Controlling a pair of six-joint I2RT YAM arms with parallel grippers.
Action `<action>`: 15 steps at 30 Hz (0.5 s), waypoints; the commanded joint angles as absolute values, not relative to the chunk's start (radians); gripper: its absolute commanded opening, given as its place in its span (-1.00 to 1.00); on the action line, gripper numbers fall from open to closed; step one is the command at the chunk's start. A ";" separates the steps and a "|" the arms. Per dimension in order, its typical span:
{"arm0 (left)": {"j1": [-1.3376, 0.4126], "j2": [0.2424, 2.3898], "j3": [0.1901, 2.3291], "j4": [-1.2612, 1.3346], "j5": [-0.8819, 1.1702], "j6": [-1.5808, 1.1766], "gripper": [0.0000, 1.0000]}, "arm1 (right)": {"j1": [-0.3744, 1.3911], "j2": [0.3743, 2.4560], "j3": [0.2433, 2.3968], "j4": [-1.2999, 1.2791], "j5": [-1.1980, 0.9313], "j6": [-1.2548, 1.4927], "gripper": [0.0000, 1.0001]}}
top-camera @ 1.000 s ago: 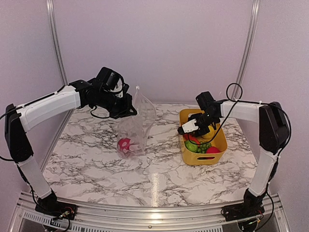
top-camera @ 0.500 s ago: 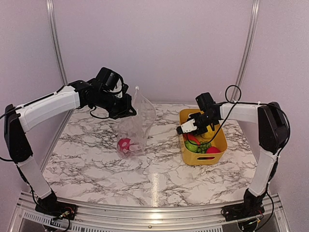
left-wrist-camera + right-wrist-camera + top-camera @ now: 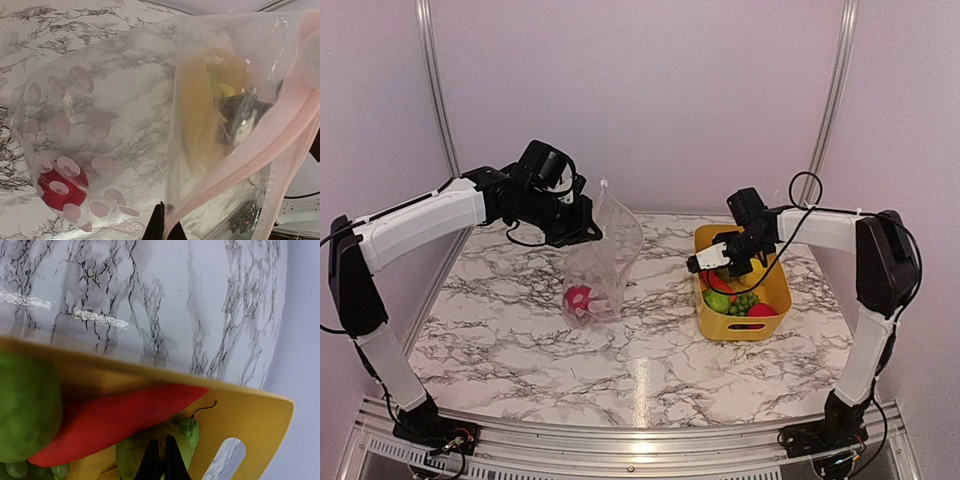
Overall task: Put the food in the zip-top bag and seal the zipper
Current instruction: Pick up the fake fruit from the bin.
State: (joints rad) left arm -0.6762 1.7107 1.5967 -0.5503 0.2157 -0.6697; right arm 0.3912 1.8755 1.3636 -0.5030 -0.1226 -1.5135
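Right jaws, wide 1 sec ago, are now pinching shut at green food (image 3: 184, 438) in yellow basket (image 3: 255, 415), red pepper (image 3: 115, 420) beside. Left jaws are clamping zip-top bag (image 3: 115, 100) at zipper (image 3: 270, 145), red piece (image 3: 62, 187) inside.

1. The zip-top bag (image 3: 610, 240) stands on the table (image 3: 520, 340), left of centre — one toy fruit (image 3: 579, 298) lies in its bottom.
2. The basket (image 3: 760, 328) sits well apart to the right, holding the pepper (image 3: 115, 422) and grapes (image 3: 745, 300).
3. The right gripper (image 3: 700, 265) hangs over the basket's far-left part.
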 commanded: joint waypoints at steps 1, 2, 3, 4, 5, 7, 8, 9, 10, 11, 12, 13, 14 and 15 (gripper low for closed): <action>-0.675 1.698 1.577 -0.556 0.221 -0.666 -1.00 | 0.374 1.822 1.457 -0.629 -0.130 -1.406 -1.00; -0.675 1.698 1.577 -0.553 0.222 -0.666 -1.00 | 0.374 1.807 1.470 -0.647 -0.142 -1.387 -1.00; -0.675 1.700 1.578 -0.552 0.223 -0.665 -1.00 | 0.374 1.791 1.482 -0.666 -0.154 -1.370 -1.00; -0.675 1.701 1.578 -0.553 0.224 -0.666 -1.00 | 0.375 1.773 1.494 -0.684 -0.168 -1.341 -1.00; -0.675 1.702 1.580 -0.552 0.224 -0.665 -1.00 | 0.376 1.757 1.504 -0.699 -0.180 -1.322 -1.00; -0.675 1.704 1.581 -0.549 0.225 -0.665 -1.00 | 0.380 1.720 1.526 -0.730 -0.202 -1.287 -1.00; -0.675 1.706 1.583 -0.547 0.225 -0.665 -1.00 | 0.386 1.704 1.537 -0.745 -0.210 -1.272 -1.00; -0.675 1.707 1.583 -0.545 0.227 -0.664 -1.00 | 0.396 1.687 1.548 -0.754 -0.212 -1.257 -1.00; -0.675 1.709 1.584 -0.543 0.227 -0.665 -1.00 | 0.409 1.672 1.559 -0.760 -0.214 -1.243 -1.00; -0.675 1.712 1.585 -0.541 0.228 -0.666 -1.00 | 0.424 1.658 1.579 -0.768 -0.217 -1.229 -1.00; -0.675 1.716 1.588 -0.541 0.231 -0.668 -1.00 | 0.439 1.646 1.599 -0.775 -0.222 -1.213 -1.00; -0.675 1.721 1.592 -0.539 0.235 -0.670 -1.00 | 0.457 1.637 1.622 -0.783 -0.231 -1.197 -1.00; -0.675 1.724 1.600 -0.540 0.239 -0.671 -1.00 | 0.480 1.630 1.651 -0.791 -0.241 -1.176 -1.00; -0.675 1.730 1.606 -0.540 0.243 -0.673 -1.00 | 0.497 1.629 1.682 -0.797 -0.251 -1.146 -1.00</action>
